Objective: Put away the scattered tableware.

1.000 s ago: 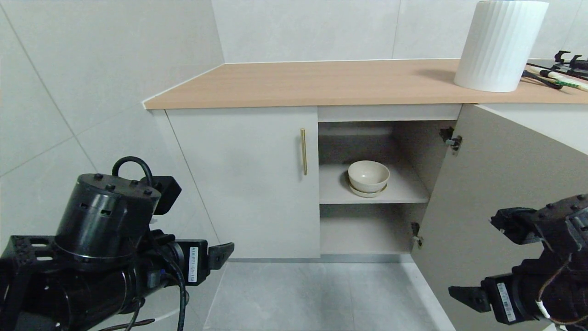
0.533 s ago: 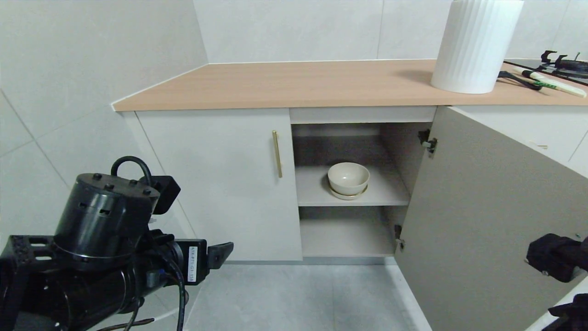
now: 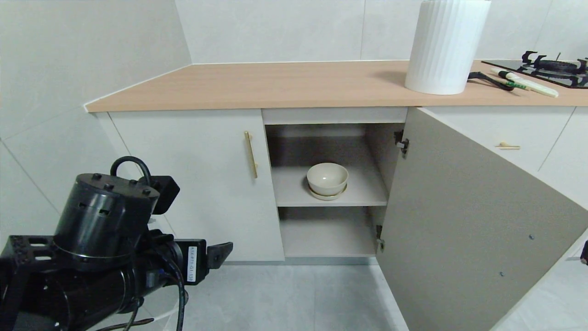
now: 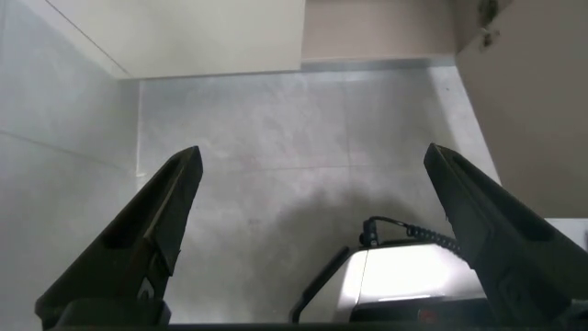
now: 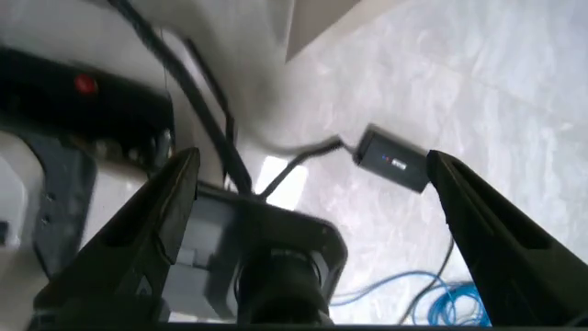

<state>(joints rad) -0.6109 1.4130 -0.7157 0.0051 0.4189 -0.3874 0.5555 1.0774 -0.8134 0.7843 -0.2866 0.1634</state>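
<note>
A cream, round bowl sits mouth-up, no long axis, on a saucer near the upper shelf's front edge. My left fingers and right fingers are spread apart, empty.

I'm looking at a kitchen: a wood-look worktop runs along pale tiled walls, with a gas hob set in at its right end and utensils lying beside it. Below are grey cupboards with brass handles; one door stands open on shelves holding a bowl on a saucer
</note>
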